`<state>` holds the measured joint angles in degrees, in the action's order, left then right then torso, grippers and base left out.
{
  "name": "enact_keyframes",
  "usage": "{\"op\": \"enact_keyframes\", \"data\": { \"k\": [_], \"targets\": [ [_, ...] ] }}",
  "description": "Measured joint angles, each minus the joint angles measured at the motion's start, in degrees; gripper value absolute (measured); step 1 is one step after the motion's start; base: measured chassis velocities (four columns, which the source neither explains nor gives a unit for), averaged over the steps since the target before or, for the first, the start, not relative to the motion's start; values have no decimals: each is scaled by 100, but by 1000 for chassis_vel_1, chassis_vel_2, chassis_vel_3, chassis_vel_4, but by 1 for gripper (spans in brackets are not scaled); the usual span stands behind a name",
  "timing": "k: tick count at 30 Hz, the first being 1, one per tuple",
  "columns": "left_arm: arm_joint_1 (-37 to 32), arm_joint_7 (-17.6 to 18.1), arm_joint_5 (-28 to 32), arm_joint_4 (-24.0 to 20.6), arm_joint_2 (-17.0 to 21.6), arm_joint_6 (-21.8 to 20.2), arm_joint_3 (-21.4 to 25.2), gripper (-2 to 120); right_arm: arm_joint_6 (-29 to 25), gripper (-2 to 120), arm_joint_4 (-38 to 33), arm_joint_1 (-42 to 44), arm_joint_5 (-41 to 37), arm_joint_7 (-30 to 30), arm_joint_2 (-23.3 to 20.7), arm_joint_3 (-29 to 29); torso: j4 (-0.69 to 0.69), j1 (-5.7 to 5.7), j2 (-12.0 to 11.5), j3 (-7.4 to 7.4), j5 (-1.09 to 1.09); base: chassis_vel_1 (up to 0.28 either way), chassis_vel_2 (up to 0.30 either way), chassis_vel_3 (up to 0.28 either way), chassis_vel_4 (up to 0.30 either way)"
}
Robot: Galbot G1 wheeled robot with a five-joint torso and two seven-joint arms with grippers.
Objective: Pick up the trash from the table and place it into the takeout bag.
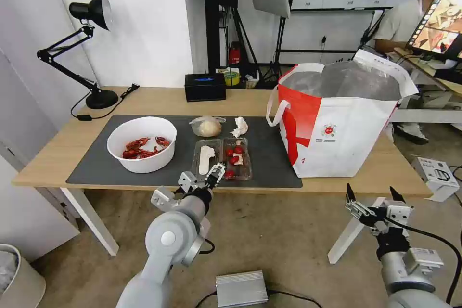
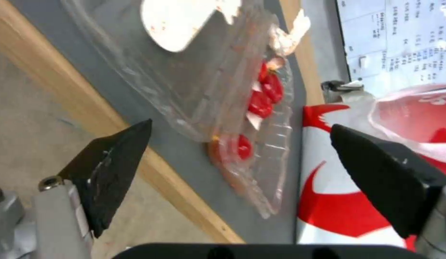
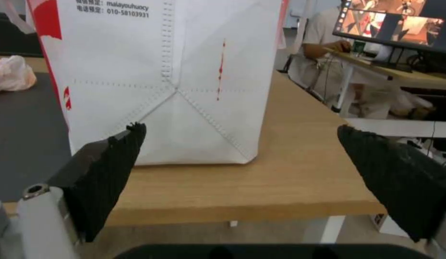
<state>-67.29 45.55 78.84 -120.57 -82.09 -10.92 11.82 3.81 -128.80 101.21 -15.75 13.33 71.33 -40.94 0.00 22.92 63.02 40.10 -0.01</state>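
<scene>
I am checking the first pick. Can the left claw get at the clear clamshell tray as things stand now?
Probably yes. The left claw hangs open at the table's front edge, right at the near end of the clamshell tray. Nothing stands between them, and the takeout bag sits off to the side.

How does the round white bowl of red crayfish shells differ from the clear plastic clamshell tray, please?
The round white bowl is opaque, deep and circular; the clear plastic clamshell tray is see-through, shallow and rectangular, lying opened flat. The bowl holds red shells, the tray small red bits and a white piece. The open left gripper hovers at the tray's near edge, while nothing is near the bowl. Both rest on the dark grey mat.
</scene>
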Motion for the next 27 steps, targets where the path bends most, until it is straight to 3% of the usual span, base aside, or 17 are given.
{"op": "enact_keyframes", "data": {
  "k": [11, 27],
  "targets": [
    [-50, -173, -126, 52, 16, 182, 76, 100, -107, 100, 84, 1, 1, -8, 46, 49, -1, 0, 0, 0, 0, 0, 0, 0, 0],
    [-147, -895, -440, 200, -181, 481, 119, 100, -275, 100, 268, 7, 24, -42, 155, 156, -1, 0, 0, 0, 0, 0, 0, 0, 0]
  ]
}}
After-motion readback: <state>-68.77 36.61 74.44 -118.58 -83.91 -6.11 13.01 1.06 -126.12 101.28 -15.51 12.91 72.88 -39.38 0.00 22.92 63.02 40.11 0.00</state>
